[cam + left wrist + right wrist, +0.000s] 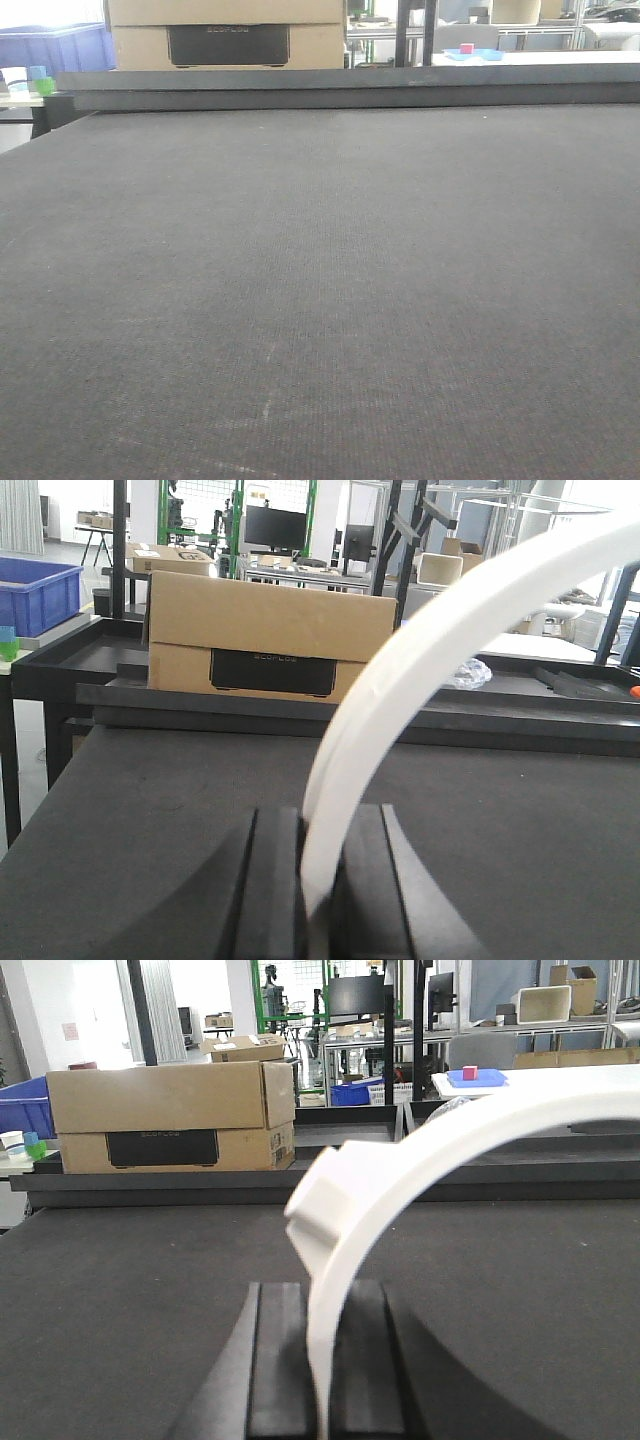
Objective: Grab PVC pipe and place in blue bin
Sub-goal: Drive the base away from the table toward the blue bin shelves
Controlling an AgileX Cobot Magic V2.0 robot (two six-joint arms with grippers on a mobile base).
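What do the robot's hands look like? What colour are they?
Both the left gripper and the right gripper are plain matte black. Each has two flat, blocky fingers with sloping outer sides. No cables or writing show, and the arms are out of view.

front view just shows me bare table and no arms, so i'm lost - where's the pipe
observer: In the left wrist view, the left jaws hold no pipe; the white strip that curves up and to the right is a tie close in front of the camera.
operator: ok and the right arm, is it free
observer: Yes. The right jaws are empty; there is a white curved piece there too, with a blocky step on its outer edge. I cannot tell whether it is the same piece as in the left wrist view.
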